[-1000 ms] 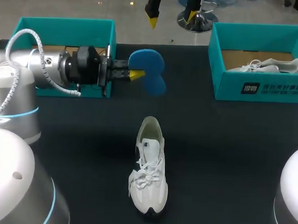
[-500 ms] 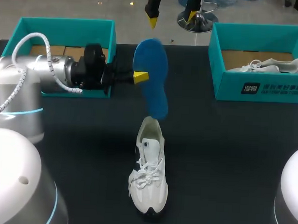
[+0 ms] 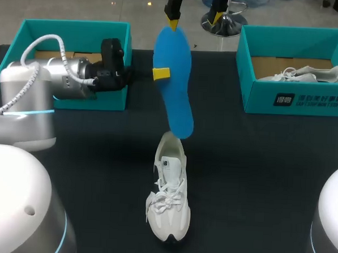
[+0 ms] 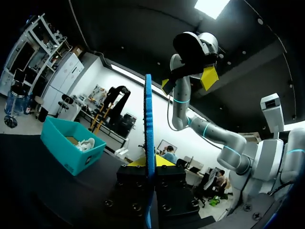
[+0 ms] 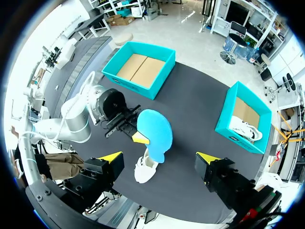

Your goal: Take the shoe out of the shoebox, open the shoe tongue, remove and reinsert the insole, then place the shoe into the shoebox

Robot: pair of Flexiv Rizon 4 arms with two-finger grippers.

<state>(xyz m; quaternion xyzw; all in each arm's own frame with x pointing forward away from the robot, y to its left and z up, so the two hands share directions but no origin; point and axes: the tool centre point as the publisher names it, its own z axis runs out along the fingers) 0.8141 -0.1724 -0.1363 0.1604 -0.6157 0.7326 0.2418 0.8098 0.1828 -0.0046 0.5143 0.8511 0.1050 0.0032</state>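
- My left hand (image 3: 160,74) is clamped on the blue foam insole (image 3: 173,98). Its two yellow-tipped fingers pinch the insole's flat faces near the upper, broader end, and in the left wrist view the insole stands edge-on between them.
- The insole hangs steeply. Its long axis runs nearly in line with the white lace-up sneaker (image 3: 170,194) lying on the dark table (image 3: 257,165).
- The sneaker's toe points toward me and its heel points away. The insole's narrow lower end sits right at the heel opening, but I cannot tell whether it touches the collar or hangs just above it.
- I judge reinsertion depends on the broader upper end: it has to go in first and be slid along the shoe toward the toe.
- My right hand (image 5: 158,160) hangs high above the shoe, fingers spread wide, holding nothing. My left hand is much nearer the work.
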